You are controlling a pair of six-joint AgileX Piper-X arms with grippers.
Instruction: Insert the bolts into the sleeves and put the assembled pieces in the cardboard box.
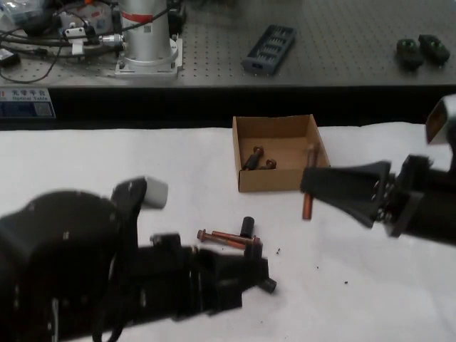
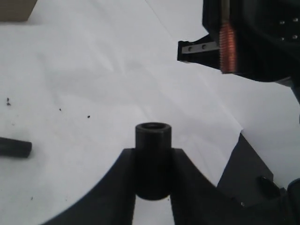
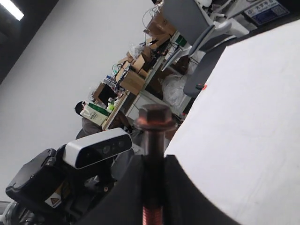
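My left gripper is shut on a black sleeve, which stands with its open bore showing, well above the white cloth. In the high view this left gripper sits low at the centre. My right gripper is shut on a copper bolt, gripping the shank with the hex head clear of the fingers. In the high view the right gripper holds that bolt upright by the near right corner of the cardboard box. Assembled pieces lie inside the box.
Two loose copper bolts and a spare black sleeve lie on the white cloth, just beyond my left gripper. Past the cloth's far edge runs a perforated bench with a metal post and a dark tray.
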